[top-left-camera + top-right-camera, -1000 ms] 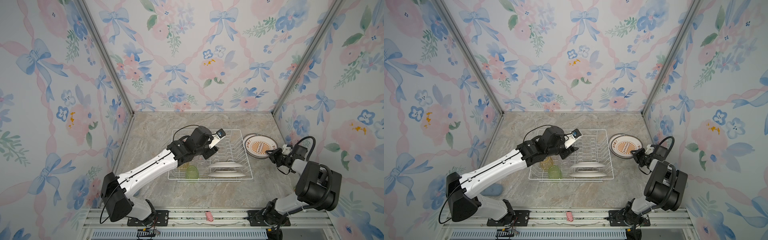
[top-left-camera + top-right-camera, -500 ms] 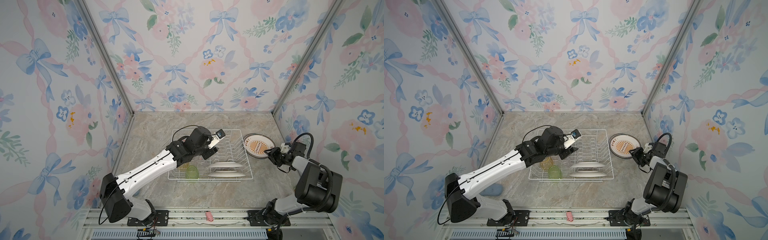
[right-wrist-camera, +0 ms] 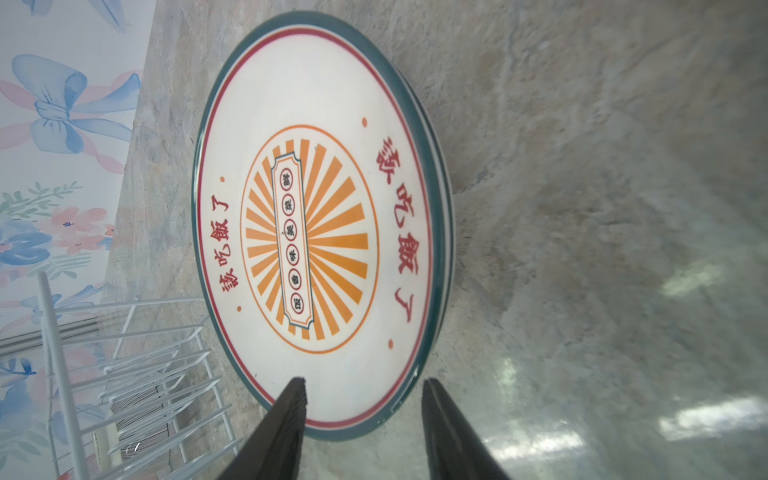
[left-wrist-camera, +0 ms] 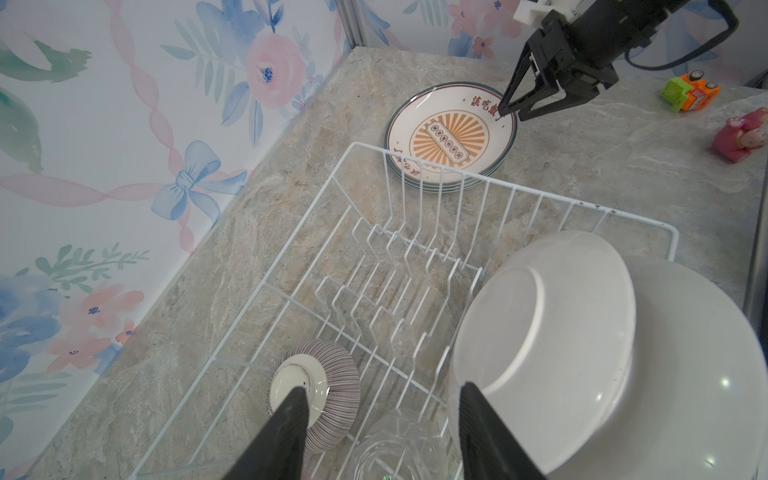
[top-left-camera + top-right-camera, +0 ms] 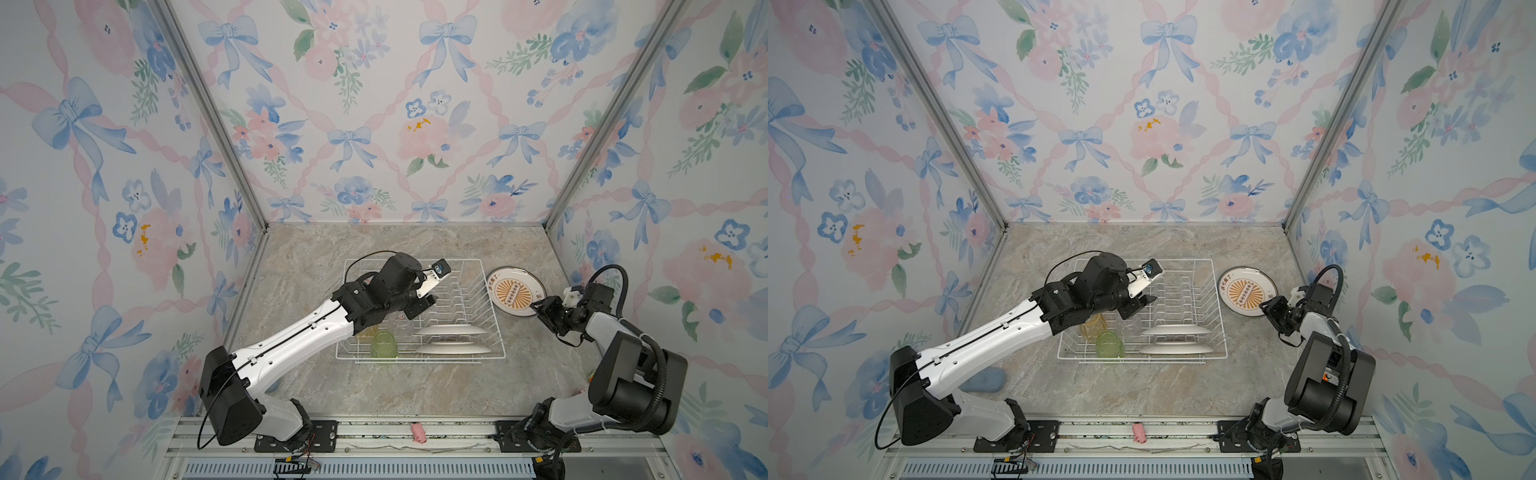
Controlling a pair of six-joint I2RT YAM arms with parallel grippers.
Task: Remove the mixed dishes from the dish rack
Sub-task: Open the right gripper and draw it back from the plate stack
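Observation:
The white wire dish rack point(image 5: 495, 316) point(image 4: 419, 160) stands mid-table. In it two white plates point(image 5: 449, 331) point(image 4: 552, 353) stand on edge beside a green tumbler point(image 5: 384, 344), a yellow tumbler point(image 5: 1093, 326), a clear tumbler point(image 4: 399, 449) and the upturned striped bowl point(image 4: 332, 374). My left gripper point(image 5: 424, 305) point(image 4: 383, 392) hangs open over the rack, above the bowl and the clear tumbler, holding nothing. A stack of dark-rimmed plates point(image 5: 514, 293) point(image 3: 320, 232) lies on the table right of the rack. My right gripper point(image 5: 537, 306) point(image 3: 365, 384) is open, its jaws straddling the stack's near rim.
A green-and-orange toy car point(image 4: 690, 89) and a pink figure point(image 4: 742, 137) lie on the table beyond the right arm. A blue pad point(image 5: 984, 380) sits by the left arm's base. A small pink thing point(image 5: 419, 432) lies on the front rail. Walls close in three sides.
My right gripper's jaws have opened at the rim of the top plate, which now rests on the stack. The left arm has hardly moved.

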